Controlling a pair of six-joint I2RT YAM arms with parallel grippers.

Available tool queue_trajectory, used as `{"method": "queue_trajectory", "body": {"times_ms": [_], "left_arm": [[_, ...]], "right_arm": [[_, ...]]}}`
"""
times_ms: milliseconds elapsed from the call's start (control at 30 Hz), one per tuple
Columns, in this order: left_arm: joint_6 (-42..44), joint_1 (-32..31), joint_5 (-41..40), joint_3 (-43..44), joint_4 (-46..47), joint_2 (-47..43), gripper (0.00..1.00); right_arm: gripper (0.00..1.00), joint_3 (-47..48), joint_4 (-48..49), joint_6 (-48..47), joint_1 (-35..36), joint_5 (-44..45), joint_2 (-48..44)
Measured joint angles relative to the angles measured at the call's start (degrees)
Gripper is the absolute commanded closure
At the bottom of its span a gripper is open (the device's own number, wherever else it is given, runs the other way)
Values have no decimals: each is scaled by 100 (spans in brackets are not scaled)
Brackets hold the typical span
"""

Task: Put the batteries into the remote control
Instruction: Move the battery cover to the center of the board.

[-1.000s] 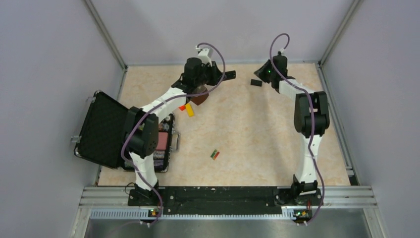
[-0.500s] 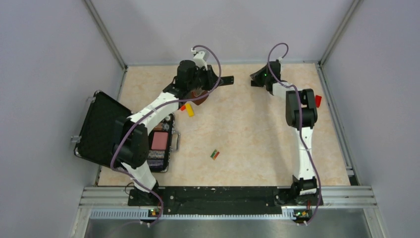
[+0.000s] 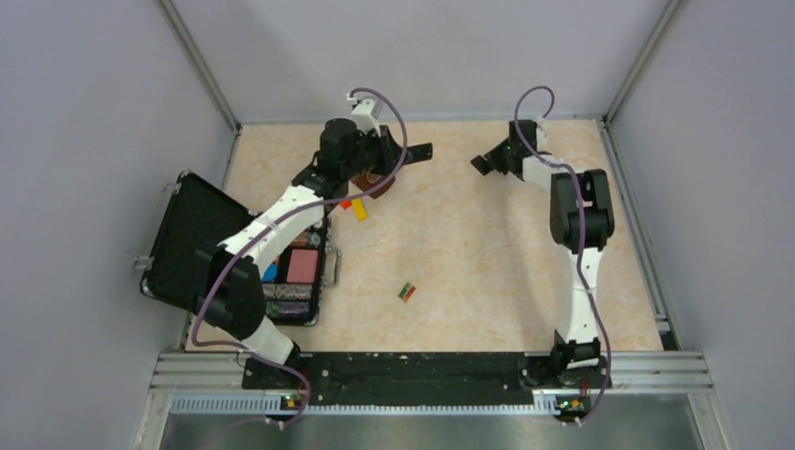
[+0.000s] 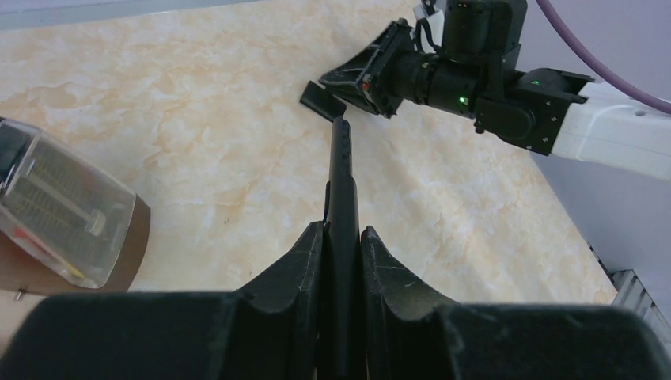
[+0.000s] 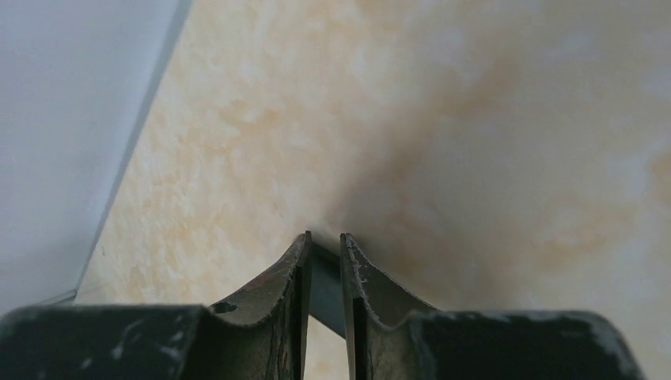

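Lying open, case (image 3: 192, 246) holds pink block (image 3: 301, 266); batteries (image 3: 407, 292) outside.

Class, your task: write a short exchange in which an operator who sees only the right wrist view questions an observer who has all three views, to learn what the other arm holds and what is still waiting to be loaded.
Operator: My right gripper is slightly open by a thin dark plate. What is the other arm holding?
Observer: The left gripper is shut on the remote, whose far end points toward your plate.
Operator: What is not yet loaded?
Observer: The batteries lie side by side on the near half of the table, apart from both grippers.
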Motion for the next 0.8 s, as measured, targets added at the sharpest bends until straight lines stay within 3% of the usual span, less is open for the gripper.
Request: {"method": "queue_trajectory", "body": {"times_ms": [233,333,467,667,800], "left_arm": [[-61,0,-190,-466,-85,-638,100],[-59,0,-256,-511,-114,-811,100],[-17,0,-297,-511,-203,-927,100],[155,24,-424,-509,-833,-1209,100],[243,39,-450,-579,-1106,-1554,100]], "right_arm": [[75,-1364,28,-35,46,59,-933],[64,-1331,-44,-302,79,50,-955],[39,-896,-446,-638,131,138,-861],[36,175,-1102,-1349,192,581,-380],[39,1519,-1670,-2138,227,813,376]]}}
